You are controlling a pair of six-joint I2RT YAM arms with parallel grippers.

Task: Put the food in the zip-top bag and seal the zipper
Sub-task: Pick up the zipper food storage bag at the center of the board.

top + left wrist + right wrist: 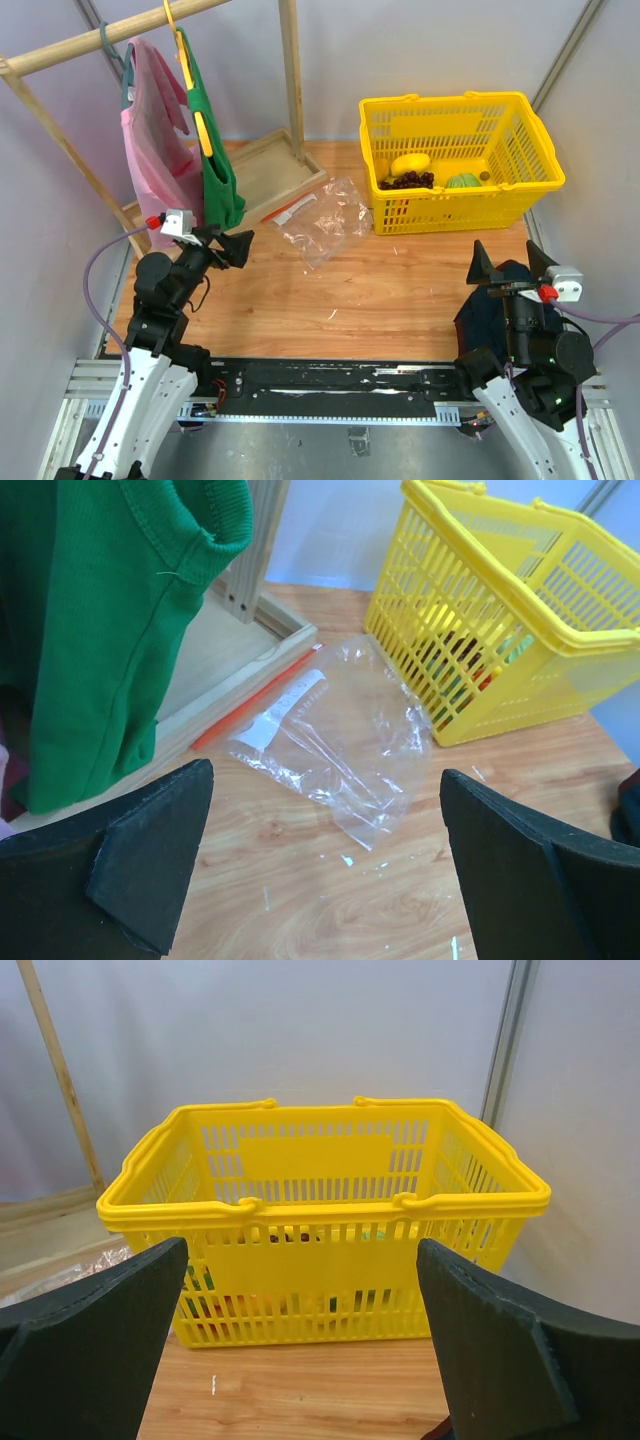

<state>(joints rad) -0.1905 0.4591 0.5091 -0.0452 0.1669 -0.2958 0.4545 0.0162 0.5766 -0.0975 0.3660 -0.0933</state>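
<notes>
Both arms rise from the near edge in the overhead view. I read the left gripper (226, 244) and the right gripper (510, 262) as spread wide, with nothing between their fingers. On the wooden surface (330, 310) the zip-top bag (322, 222) lies flat and looks empty, about midway across and toward the far edge. Its zipper (290, 208) end is turned toward the rack base (262, 168) at the far left. All the food I can see sits in the yellow basket (455, 212) at the far right corner: a yellow piece (410, 163), a dark red berry bunch (405, 181) and a green piece (462, 182).

From the left wrist, the left gripper (325, 810) is released. The zip-top bag (330, 740) lies straight ahead of it, clear of both fingers, and the zipper (255, 712) runs along the rack base (215, 650) beside the hanging green garment (100, 630).

From the right wrist, the right gripper (302, 1260) is likewise released and faces the near wall of the yellow basket (320, 1203). The food shows only dimly through the slats.

I judge that packing has not begun and the step in hand is the first reach. Next I would lift the right gripper above the basket rim and lower it onto one piece, while the left gripper takes the zip-top bag near its mouth to hold it open. That thin, crinkly film will likely be hard to pinch off the flat surface.
</notes>
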